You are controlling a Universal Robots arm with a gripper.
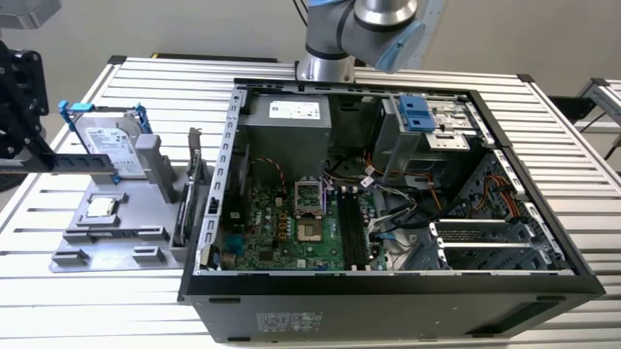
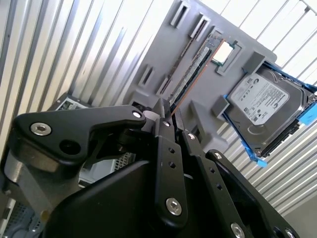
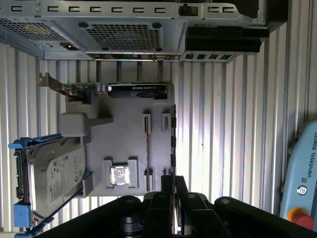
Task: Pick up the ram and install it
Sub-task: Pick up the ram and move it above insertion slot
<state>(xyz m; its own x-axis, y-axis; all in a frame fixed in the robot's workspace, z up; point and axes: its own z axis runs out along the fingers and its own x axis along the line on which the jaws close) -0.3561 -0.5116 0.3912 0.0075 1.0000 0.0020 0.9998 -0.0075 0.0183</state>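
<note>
**Gripper [image 2: 171, 111] [image 3: 174, 181] closed on the ram; ram [image 3: 147, 153] lifted out of its slots**

The ram is held in the air between the fingers; another stick stands on its long edge in the grey holder, held by small slotted posts. That other stick runs parallel to the holder's long edge on the side opposite the hard drive [image 3: 54, 173]. In the second wrist view the held ram's contact edge shows as a thin copper line [image 2: 195, 69].

The black fingers [image 3: 167, 198] are pressed close together and grip the ram. They hang off the end of the holder farthest from the computer case [image 1: 388, 305].

A square processor chip [image 3: 120, 175] lies flat in a recess between the other stick and the hard drive. The silver hard drive with blue rails leans tilted at the holder's other long edge. An upright card with a metal bracket [image 3: 124, 89] stands along the holder's edge nearest the case.

In the exterior view the holder [image 1: 126, 222] sits on the slatted metal table [image 1: 145, 73], just beside the open case on the exterior view's left. Inside the case lies a green motherboard [image 1: 281, 233] with long black slots [image 1: 351, 233]. The arm's base [image 1: 325, 58] rises at the table's far edge behind the case.
</note>
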